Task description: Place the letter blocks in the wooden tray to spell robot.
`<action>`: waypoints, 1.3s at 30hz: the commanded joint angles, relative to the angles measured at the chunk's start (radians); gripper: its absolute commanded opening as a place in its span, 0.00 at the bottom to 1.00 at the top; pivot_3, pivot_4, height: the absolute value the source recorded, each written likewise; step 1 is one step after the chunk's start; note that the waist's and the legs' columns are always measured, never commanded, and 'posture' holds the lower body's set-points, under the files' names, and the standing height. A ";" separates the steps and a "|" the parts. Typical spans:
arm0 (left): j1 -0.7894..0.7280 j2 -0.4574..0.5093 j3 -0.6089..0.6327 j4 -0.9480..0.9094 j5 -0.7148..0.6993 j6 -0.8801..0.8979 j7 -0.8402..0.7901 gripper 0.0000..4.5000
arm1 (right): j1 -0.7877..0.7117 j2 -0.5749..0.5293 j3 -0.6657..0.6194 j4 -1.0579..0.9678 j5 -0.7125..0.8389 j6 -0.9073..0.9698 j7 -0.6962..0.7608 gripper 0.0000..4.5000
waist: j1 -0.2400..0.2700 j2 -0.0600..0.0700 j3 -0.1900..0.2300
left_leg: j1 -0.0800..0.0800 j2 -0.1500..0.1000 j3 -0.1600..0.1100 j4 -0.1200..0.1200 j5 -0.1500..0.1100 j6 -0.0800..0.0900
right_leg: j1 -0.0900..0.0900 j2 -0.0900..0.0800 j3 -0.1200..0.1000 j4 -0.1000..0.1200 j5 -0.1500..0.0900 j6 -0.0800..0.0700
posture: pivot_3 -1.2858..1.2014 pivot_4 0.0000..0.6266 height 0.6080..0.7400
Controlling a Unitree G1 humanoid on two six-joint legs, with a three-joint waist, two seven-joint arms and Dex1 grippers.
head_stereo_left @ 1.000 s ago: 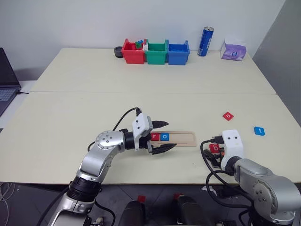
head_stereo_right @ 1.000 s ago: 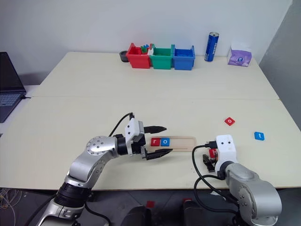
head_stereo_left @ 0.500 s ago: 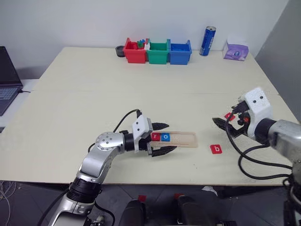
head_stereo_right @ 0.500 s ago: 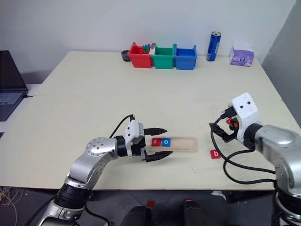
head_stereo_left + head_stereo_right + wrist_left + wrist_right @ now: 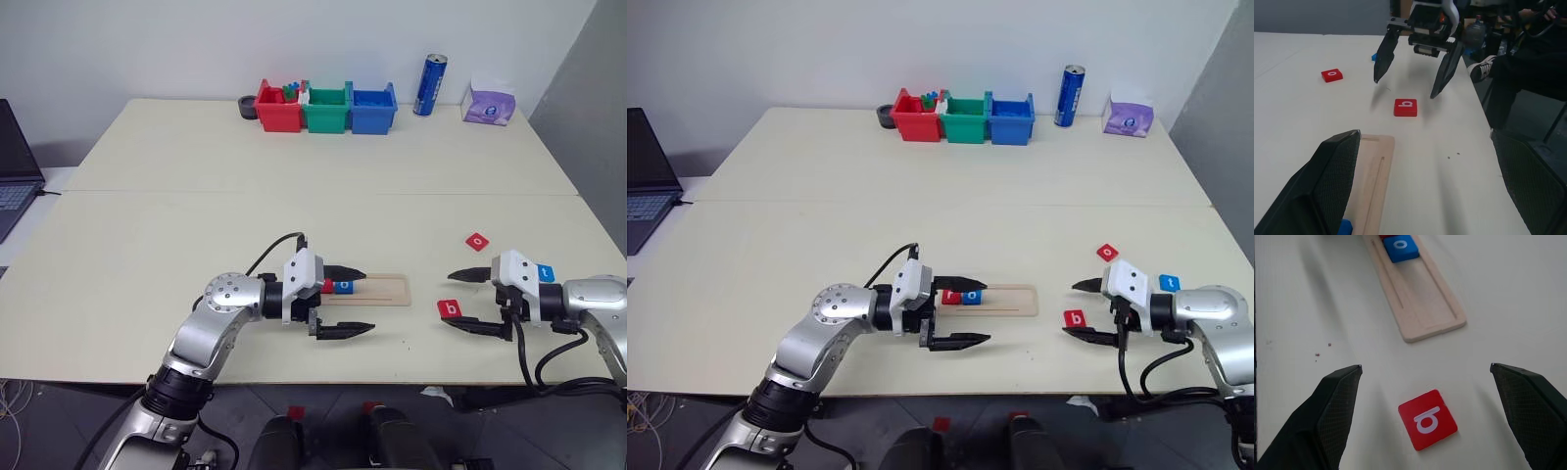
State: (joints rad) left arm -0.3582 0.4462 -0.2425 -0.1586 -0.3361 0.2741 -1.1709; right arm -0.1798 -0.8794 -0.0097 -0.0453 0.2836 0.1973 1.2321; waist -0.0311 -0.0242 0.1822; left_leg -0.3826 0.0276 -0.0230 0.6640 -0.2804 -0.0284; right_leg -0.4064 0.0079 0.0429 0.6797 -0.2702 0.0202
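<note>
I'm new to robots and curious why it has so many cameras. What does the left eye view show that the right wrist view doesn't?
Left eye view alone: the red, green and blue plastic bins, tall blue can, purple tissue pack, red square o block, blue t block, the open left gripper.

Right wrist view alone: a close look down between the open right gripper's fingers.

Shared: the red square b block, pale wooden tray, blue o block in the tray.

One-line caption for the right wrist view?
Open right gripper poised over red b block, wooden tray ahead holding blue o block.
</note>
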 commanded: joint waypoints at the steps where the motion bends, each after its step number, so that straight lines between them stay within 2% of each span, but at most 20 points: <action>1: -0.011 0.013 -0.009 -0.049 -0.028 -0.006 -0.026 1.00 | -0.027 0.007 0.027 0.057 -0.031 -0.100 0.037 0.99 | 0.000 0.000 0.000 | 0.000 0.000 0.000 0.000 0.000 0.000 | 0.000 0.000 0.000 0.000 0.000 0.000 | 0.52 0.24 1.00; 9: -0.021 0.031 0.001 -0.059 -0.042 -0.012 -0.043 1.00 | -0.071 0.035 0.072 0.148 -0.054 -0.155 0.045 0.99 | 0.002 0.000 0.000 | 0.000 0.000 -0.001 0.000 0.000 0.000 | 0.000 0.000 0.000 0.000 0.002 -0.003 | 0.52 0.24 1.00; 24: -0.018 0.052 0.014 -0.048 -0.038 -0.041 -0.037 1.00 | -0.096 0.015 0.082 0.262 -0.084 -0.192 0.089 0.99 | 0.002 0.000 0.000 | 0.000 0.000 -0.001 0.001 0.000 0.000 | 0.000 -0.001 0.000 0.000 0.002 -0.004 | 0.52 0.24 1.00; 27: -0.019 0.051 0.013 -0.046 -0.036 -0.044 -0.035 1.00 | -0.095 0.017 0.084 0.258 -0.084 -0.186 0.092 0.85 | 0.002 0.000 0.000 | 0.000 0.000 -0.001 0.001 0.000 0.000 | 0.000 -0.001 0.000 0.000 0.002 -0.004 | 0.52 0.24 1.00; 34: -0.019 0.052 0.013 -0.044 -0.031 -0.049 -0.031 1.00 | -0.106 0.023 0.081 0.258 -0.082 -0.177 0.089 0.32 | 0.002 0.000 0.000 | 0.000 0.000 -0.001 0.001 0.000 0.000 | 0.000 -0.001 0.000 0.001 0.002 -0.004 | 0.52 0.24 1.00; 39: -0.016 0.072 0.031 -0.036 -0.029 -0.056 -0.035 1.00 | -0.119 0.029 0.078 0.214 -0.060 -0.130 0.087 0.32 | 0.001 0.000 0.000 | 0.000 0.000 -0.001 0.001 0.000 0.000 | 0.000 -0.001 0.000 0.001 0.002 -0.004 | 0.52 0.24 1.00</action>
State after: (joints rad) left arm -0.3683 0.5077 -0.2446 -0.1821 -0.3541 0.2352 -1.2084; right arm -0.2768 -0.8475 0.0810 0.2102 0.2034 0.0509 1.3153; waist -0.0296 -0.0239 0.1821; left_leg -0.3820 0.0276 -0.0240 0.6650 -0.2803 -0.0285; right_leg -0.4061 0.0070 0.0434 0.6805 -0.2681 0.0165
